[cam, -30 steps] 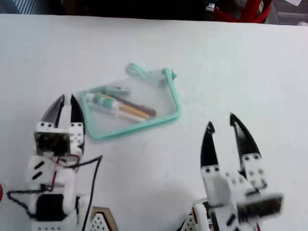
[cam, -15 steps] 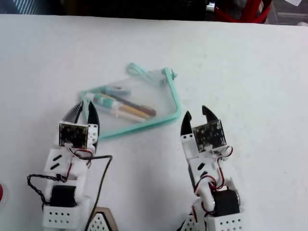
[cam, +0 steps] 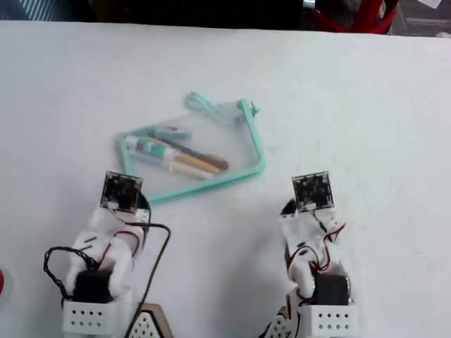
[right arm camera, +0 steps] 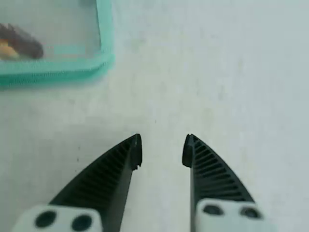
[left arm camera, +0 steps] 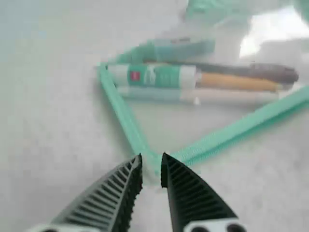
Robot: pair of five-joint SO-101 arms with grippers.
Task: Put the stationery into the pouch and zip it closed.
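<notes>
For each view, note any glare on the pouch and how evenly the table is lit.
Left wrist view: bright glare on the clear face of the pouch, beyond the stationery. High view: table evenly lit, no hard shadows. Right wrist view: no glare, even light around the right hand.

left claw point(left arm camera: 150, 166): pouch point(cam: 225, 141) corner blocks ahead | right claw point(right arm camera: 161, 147): bare table point(right arm camera: 217, 72) ahead, pouch aside

White table point(cam: 380, 91), evenly lit.
A dark strip point(cam: 176, 10) runs behind its far edge; a red object point(cam: 349, 20) sits at the right end.
</notes>
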